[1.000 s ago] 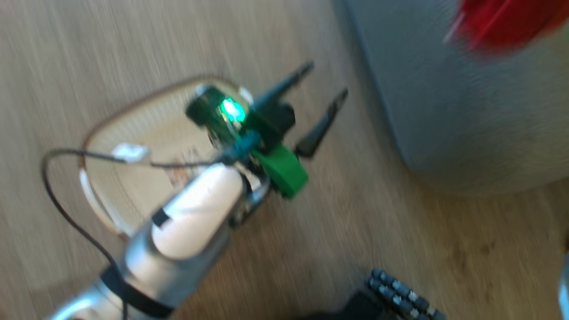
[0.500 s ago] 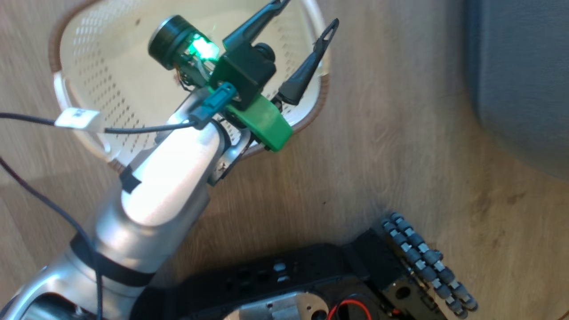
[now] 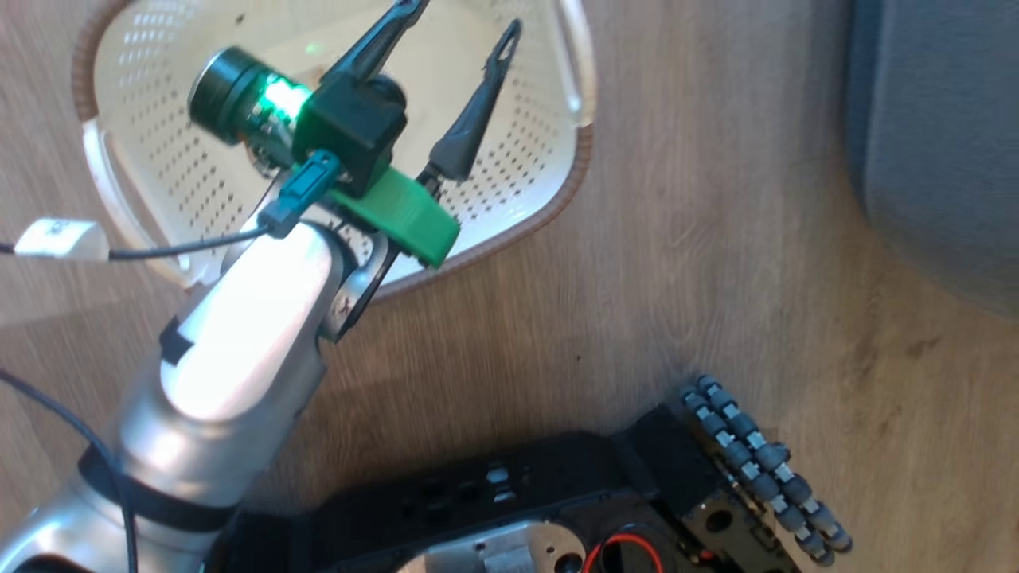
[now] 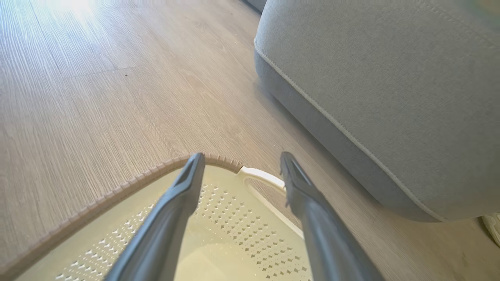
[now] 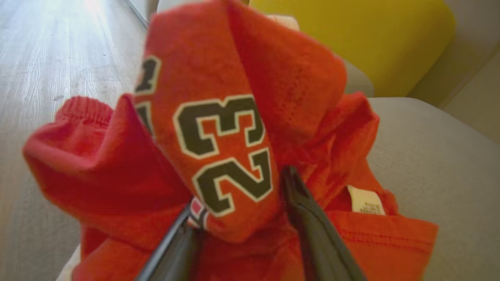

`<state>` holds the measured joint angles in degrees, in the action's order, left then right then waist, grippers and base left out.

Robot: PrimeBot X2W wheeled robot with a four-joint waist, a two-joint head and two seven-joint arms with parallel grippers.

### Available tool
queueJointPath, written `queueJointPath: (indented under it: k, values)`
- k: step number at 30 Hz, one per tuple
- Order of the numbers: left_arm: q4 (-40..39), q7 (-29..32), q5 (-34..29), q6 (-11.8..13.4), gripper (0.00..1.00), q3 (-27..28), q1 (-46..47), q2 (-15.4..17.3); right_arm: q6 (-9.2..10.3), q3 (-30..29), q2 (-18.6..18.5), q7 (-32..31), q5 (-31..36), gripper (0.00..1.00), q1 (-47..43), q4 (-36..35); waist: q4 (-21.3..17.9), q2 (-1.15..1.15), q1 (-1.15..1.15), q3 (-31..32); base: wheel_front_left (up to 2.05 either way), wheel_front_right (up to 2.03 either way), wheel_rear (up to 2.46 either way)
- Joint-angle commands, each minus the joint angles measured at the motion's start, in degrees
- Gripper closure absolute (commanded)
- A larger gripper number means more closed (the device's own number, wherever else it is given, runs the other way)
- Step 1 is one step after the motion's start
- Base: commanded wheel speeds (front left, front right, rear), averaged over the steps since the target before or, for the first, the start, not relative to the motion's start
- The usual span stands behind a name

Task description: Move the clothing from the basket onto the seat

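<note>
The right hand (image 5: 238, 191) stands part-open, a fold of the clothing (image 5: 218, 97) between its fingers; I cannot tell if they grip. The heap rests mid-frame on the seat (image 5: 429, 156), near its edge. The left hand (image 3: 460, 20) gapes wide over the basket (image 3: 493, 247), upper left. A snagged finger might drag fabric onto the floor (image 5: 58, 47).

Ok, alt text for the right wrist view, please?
Bright red soft-fabric basketball clothing with dark "23" lettering is heaped on the large grey upholstered seat, a fold of it between the two dark, parted fingers of the right gripper; whether they pinch it is unclear. A yellow cushion sits behind, with pale wood floor at left.
</note>
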<state>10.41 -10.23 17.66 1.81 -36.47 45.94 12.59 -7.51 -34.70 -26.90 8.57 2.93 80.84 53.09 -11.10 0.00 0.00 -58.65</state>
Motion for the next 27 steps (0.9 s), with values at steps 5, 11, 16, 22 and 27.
queueJointPath:
  k: [5, 11, 16, 22, 27]
  values:
    - [-0.8, -1.3, 2.2, 1.0, 0.00, 2.3, -6.3, 1.9, 0.02, 7.3, 1.1, 4.0, -2.4, 0.00, -9.6, 0.5, -3.4, 0.00, 0.00, 11.1, 0.00, 0.00, 0.00]
    - [2.2, -3.4, 6.8, 2.8, 0.00, 5.2, -14.3, 1.3, 0.02, 19.0, 5.9, 5.5, -9.0, 0.00, -23.1, -5.4, -4.4, 0.00, 0.00, 25.1, 0.00, 0.00, 0.00]
    - [3.9, -4.4, 9.8, 5.5, 0.00, 8.5, -21.5, -0.4, 0.02, 25.1, 7.5, 5.8, -13.5, 0.00, -36.7, -14.4, -2.0, 0.00, 0.00, 35.4, 0.00, 0.00, 0.00]
    - [4.9, -4.7, 9.7, 6.7, 0.00, 12.0, -26.9, -0.9, 0.02, 28.5, 11.7, 6.0, -13.4, 0.00, -51.3, -23.4, 2.8, 0.00, 0.00, 43.3, 0.00, 0.00, 0.00]
    - [6.4, -4.7, 8.0, 6.9, 0.00, 15.6, -30.4, -1.4, 0.02, 31.3, 16.1, 6.3, -10.1, 0.00, -59.6, -26.9, 6.1, 0.00, 0.00, 47.7, 0.00, 0.00, 0.00]
